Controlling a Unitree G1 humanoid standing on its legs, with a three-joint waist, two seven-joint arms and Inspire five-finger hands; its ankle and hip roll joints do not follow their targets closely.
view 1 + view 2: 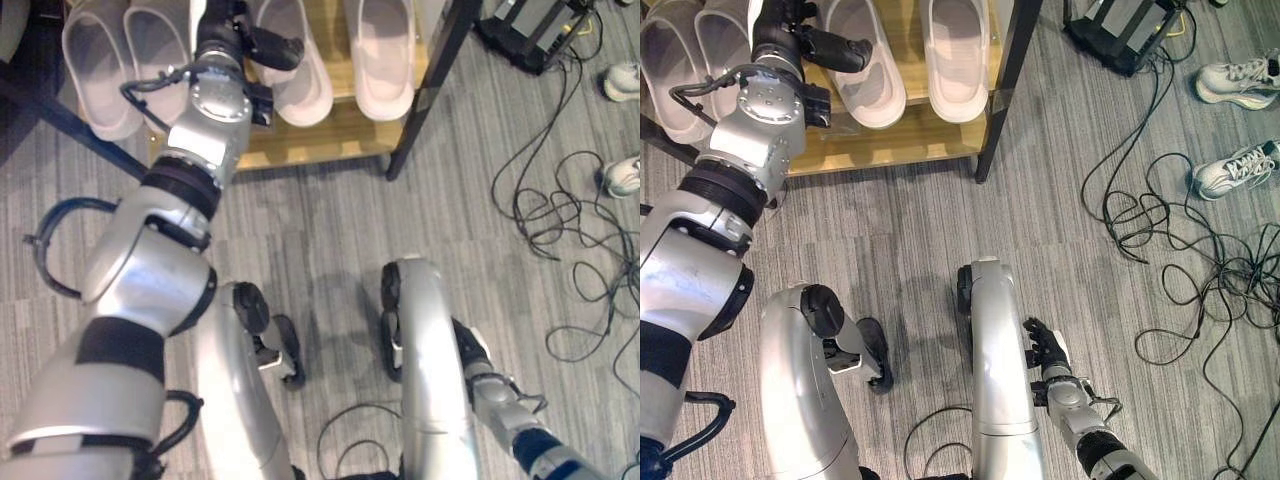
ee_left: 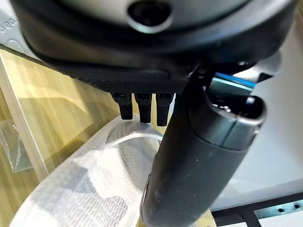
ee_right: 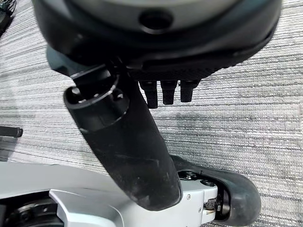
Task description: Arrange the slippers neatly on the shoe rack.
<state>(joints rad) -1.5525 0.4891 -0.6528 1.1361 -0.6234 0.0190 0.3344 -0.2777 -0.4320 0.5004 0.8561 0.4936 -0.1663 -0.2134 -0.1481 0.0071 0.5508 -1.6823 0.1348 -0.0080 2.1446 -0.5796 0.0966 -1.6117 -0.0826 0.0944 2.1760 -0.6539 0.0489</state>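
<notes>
Four white slippers (image 1: 300,70) are lying side by side on the wooden shoe rack (image 1: 320,145) along the top of the frame, and the left hand (image 1: 235,40) is reaching up over the third one from the left, its fingers (image 2: 139,106) relaxed just above that slipper and gripping nothing. The right hand (image 1: 1048,352) is hanging at the lower right above the grey carpet (image 1: 940,220), fingers loose and holding nothing. Two sneakers (image 1: 1235,165) are sitting among loose cables (image 1: 1160,220) at the right edge.
</notes>
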